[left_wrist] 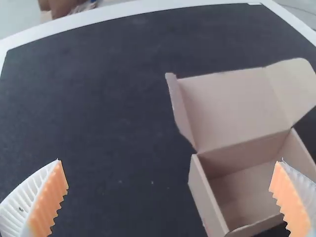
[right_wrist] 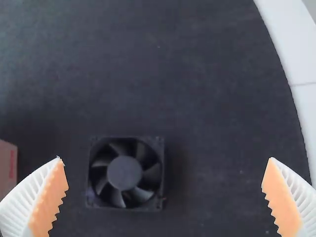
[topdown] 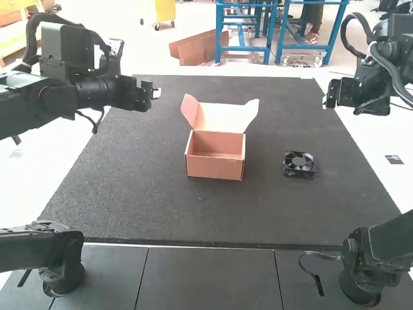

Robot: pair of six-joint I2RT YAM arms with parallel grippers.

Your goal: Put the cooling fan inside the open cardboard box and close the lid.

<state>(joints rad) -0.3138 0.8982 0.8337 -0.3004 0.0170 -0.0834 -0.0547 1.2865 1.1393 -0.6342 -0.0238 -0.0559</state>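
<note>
Fan lies on black mat, apart from open box.

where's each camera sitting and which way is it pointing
High view: above and behind, facing forward and down at cardboard box and cooling fan; left arm and right arm show.
Left wrist view: on the left arm, looking down into the box; left end effector open.
Right wrist view: on the right arm, looking down at the fan; right end effector open.
Shared: high and left wrist show the box.

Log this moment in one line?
cardboard box: lid open | cooling fan: on mat, right of box | left gripper: open, facing box | right gripper: open, facing fan
</note>
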